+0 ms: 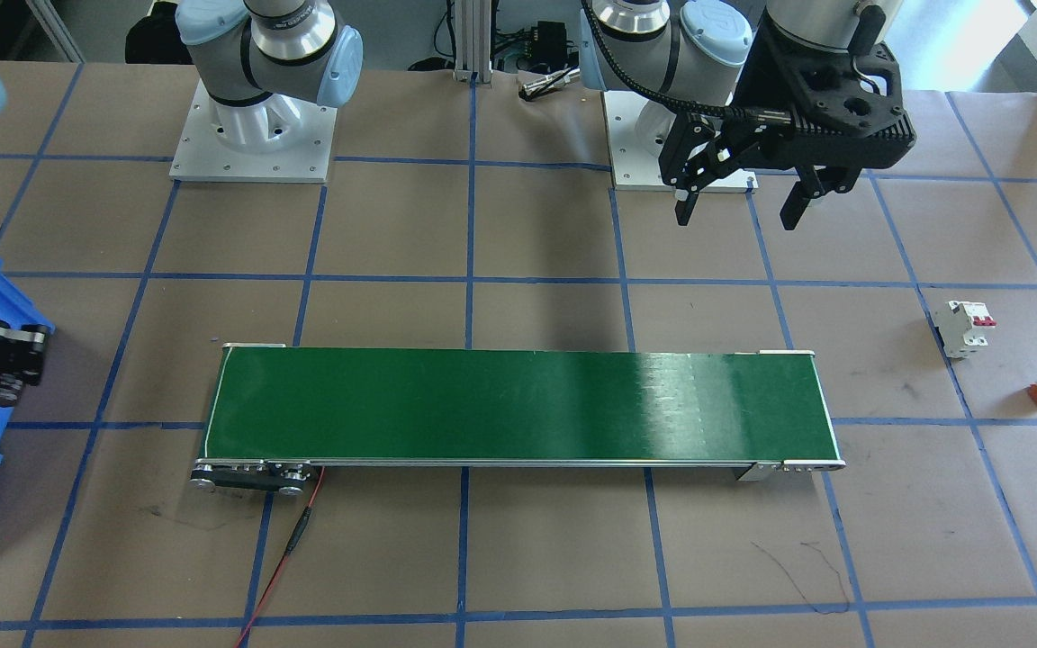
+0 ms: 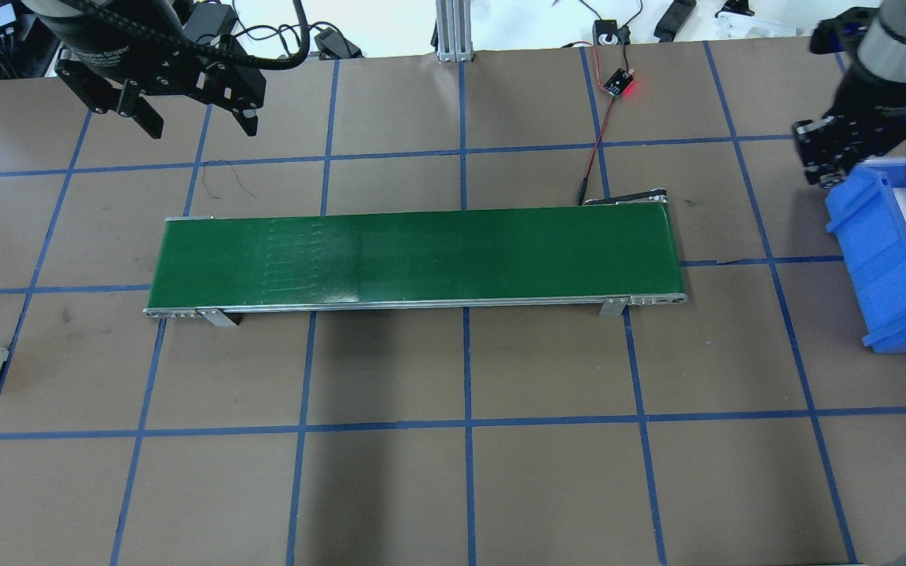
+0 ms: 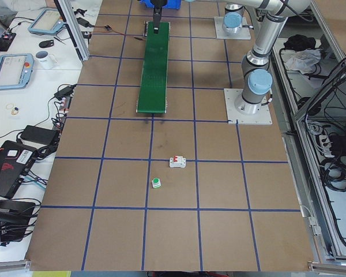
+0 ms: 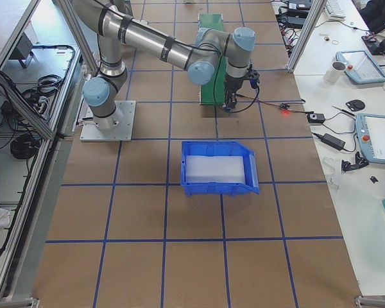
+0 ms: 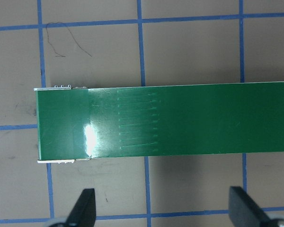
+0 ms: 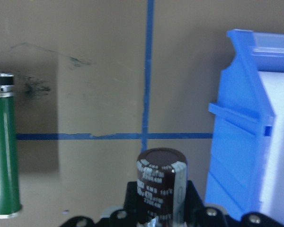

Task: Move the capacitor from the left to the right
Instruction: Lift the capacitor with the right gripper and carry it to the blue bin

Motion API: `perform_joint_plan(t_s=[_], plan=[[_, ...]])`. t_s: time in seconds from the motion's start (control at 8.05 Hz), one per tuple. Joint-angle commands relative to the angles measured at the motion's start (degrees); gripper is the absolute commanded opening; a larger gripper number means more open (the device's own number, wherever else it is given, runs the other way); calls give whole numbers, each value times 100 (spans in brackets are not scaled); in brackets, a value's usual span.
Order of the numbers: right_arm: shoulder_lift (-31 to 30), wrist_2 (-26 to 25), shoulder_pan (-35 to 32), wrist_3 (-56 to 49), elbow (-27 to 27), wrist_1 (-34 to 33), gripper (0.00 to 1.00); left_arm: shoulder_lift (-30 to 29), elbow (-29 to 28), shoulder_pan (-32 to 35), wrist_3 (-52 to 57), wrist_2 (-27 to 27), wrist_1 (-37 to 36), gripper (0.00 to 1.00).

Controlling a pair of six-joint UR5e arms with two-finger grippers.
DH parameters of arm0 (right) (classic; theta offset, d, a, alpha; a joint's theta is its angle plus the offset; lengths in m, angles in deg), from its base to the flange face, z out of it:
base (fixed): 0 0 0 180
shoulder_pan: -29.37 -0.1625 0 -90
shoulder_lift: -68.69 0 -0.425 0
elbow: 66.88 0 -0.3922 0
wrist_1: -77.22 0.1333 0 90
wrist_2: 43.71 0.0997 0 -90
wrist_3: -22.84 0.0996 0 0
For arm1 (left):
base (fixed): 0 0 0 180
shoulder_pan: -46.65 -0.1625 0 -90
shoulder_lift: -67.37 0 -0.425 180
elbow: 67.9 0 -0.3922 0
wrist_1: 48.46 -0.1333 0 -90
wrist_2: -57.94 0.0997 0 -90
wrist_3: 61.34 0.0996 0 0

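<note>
The small dark-brown cylindrical capacitor [image 6: 161, 182] stands clamped in the right gripper [image 2: 821, 157], just beside the blue plastic bin [image 6: 236, 142]. Likely light, rigid, slick-sleeved: hold mid-body. The left gripper [image 1: 739, 214] hangs open.

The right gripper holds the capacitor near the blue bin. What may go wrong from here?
1. The capacitor is beside the blue bin, over bare table, not over its opening; a release now would likely miss.
2. The right gripper hangs close to the bin's wall, so a low sideways move might strike it.
3. Only the capacitor's lower part seems gripped; it might tilt.
</note>
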Motion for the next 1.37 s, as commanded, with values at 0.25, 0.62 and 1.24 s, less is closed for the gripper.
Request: perform_joint_plan(t_s=[0.25,0.62,1.24], plan=[[-91,-77,2161,-1597,-132,-414,0,0,0,0,0,0,0,100],[884,28,2137,-1123,-96,-1118,0,9,0,0,9,0,0,100],[1157,458,1873,-840,-26,-1119,0,-18,-9,0,0,0,0,100]])
